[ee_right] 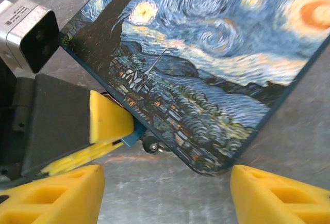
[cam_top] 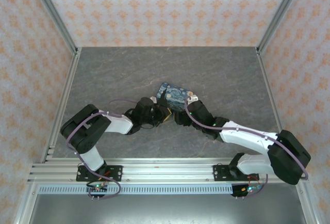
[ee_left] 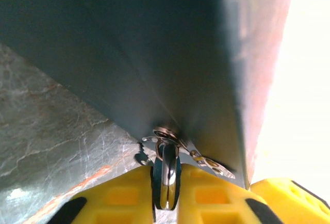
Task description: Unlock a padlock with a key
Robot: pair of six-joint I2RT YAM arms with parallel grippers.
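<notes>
Top view, table: a grey, marbled, stone-look table point(cam_top: 129, 69) stood between patterned walls.
Top view, box: a flat rectangular box printed with a swirling blue night sky point(cam_top: 175, 95) lay askew at mid-table.
Top view, left arm: from its base at the left of the near edge, the elbow folded out leftward. The forearm reached right, and the left gripper point(cam_top: 164, 112) met the box's near edge.
Top view, right arm: from its base at the right of the near edge, the elbow bulged toward the right edge. The forearm stretched left, with the right gripper point(cam_top: 181, 114) just beside the left one.
Left wrist view, grip: the yellow fingers point(ee_left: 118, 198) were narrow and closed on the padlock.
Left wrist view, padlock: a tiny dark teal-blue padlock with a silvery middle point(ee_left: 166, 182) stood upright between those fingers. It sat against the box's shadowed side, with a silver ring point(ee_left: 165, 133) at its top.
Right wrist view, grip: the right gripper's yellow fingers point(ee_right: 51, 195) were spread wide and held nothing. They sat low over the table before the box's corner.
Right wrist view, left arm: one of its yellow fingers touched the box's near edge.
</notes>
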